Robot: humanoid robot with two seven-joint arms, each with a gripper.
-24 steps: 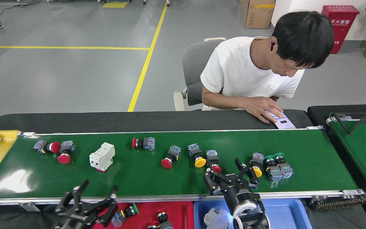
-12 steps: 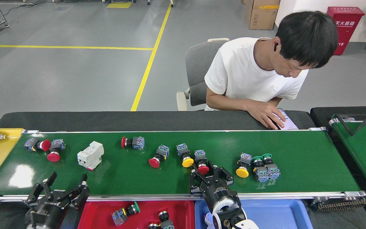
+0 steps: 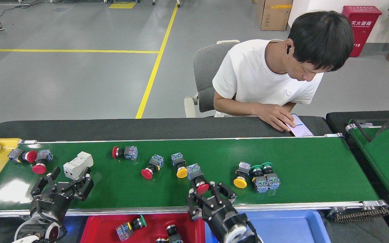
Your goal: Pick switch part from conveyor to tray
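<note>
Right claw (image 3: 205, 195) clamps the red mushroom push-button switch (image 3: 197, 178): light, rigid plastic, slippery cap; grip its blocky contact body. Left claw (image 3: 67, 182) spread apart.

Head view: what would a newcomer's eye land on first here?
The long green conveyor, strewn with push-button switches, runs across the middle. The right hand reaches over its near edge, fingers around a red-capped switch. Beyond the belt a seated person in a white shirt bends over a phone.
</note>
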